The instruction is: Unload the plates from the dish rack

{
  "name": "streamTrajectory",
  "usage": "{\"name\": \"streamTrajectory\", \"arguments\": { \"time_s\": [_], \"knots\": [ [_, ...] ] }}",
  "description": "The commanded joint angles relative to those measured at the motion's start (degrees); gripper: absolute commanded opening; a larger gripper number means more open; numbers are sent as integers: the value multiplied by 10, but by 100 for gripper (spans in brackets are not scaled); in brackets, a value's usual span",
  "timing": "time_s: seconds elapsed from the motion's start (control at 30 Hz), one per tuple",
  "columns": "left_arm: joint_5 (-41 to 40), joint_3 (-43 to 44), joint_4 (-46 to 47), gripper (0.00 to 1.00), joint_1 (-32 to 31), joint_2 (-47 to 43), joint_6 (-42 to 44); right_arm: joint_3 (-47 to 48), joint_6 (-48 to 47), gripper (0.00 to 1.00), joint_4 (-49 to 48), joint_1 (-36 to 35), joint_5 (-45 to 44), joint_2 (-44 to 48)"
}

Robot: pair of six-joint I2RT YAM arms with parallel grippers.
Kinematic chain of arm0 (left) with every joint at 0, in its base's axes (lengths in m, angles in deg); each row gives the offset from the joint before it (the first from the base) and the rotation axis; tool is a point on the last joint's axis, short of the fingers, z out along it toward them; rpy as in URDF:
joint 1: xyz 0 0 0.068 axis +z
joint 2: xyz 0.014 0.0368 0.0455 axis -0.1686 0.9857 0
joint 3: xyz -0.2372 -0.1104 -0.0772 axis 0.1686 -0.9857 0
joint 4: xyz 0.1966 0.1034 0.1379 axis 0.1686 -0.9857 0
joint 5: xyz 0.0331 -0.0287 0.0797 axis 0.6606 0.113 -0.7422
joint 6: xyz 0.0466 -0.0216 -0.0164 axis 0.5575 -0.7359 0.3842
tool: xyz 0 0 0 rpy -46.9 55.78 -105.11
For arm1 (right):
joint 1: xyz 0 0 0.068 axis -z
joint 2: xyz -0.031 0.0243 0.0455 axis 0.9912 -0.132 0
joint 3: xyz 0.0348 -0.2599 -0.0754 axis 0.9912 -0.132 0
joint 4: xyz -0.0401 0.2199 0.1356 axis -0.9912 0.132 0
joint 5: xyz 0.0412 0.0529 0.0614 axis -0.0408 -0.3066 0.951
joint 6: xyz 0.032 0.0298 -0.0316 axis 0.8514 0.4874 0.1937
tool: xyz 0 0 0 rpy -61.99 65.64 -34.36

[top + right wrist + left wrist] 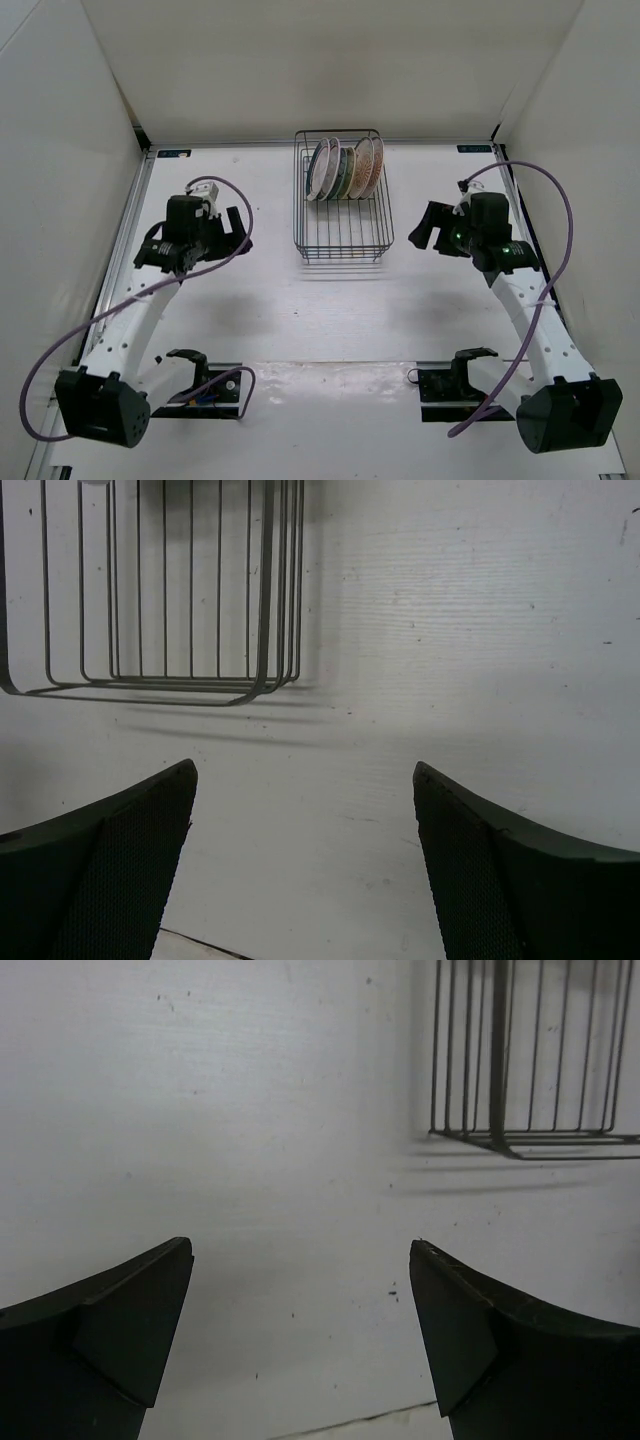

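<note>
The dark wire dish rack (343, 232) stands at the middle back of the table. Several small patterned plates stand on edge in its far half: a white one with a dark rim (323, 170) on the left, a darker one (346, 172) in the middle, and an orange-pink one (368, 164) on the right. My left gripper (240, 230) is open and empty, to the left of the rack. My right gripper (420, 229) is open and empty, to the right of it. The left wrist view shows open jaws (300, 1250) and a rack corner (520, 1145). The right wrist view shows open jaws (305, 768) and the rack's near end (170, 685).
White walls enclose the table on the left, back and right. Both arm bases (210, 385) sit at the near edge, with purple cables looping beside them. Bare white tabletop (330, 320) lies between the rack and the bases.
</note>
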Motion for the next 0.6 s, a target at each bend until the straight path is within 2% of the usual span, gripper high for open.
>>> {"name": "streamTrajectory", "arguments": {
  "time_s": [0.0,0.03,0.13,0.2,0.3,0.33,0.4,0.43,0.5,0.57],
  "knots": [
    [31,38,-133,100,12,28,17,46,7,90,-31,-1,-37,-15],
    [62,39,-134,100,14,29,28,52,46,90,-36,1,-43,-27],
    [149,44,-129,100,23,5,61,92,26,90,-49,1,-28,-75],
    [156,55,-131,100,23,-8,76,117,35,90,-63,2,-22,-94],
    [140,41,-123,100,18,-59,140,146,30,90,-76,2,-4,-139],
    [112,28,-119,100,16,-68,137,173,25,90,-77,2,3,-160],
    [105,-11,-96,100,10,-103,135,194,14,90,-66,2,12,-194],
    [98,-57,-77,100,14,-115,136,226,17,90,-60,1,7,-203],
    [88,-72,-80,100,17,-142,127,239,2,90,-59,-1,6,-218],
    [52,-71,-86,100,15,-158,120,241,-8,86,-78,-4,-28,-218]
  ]
}}
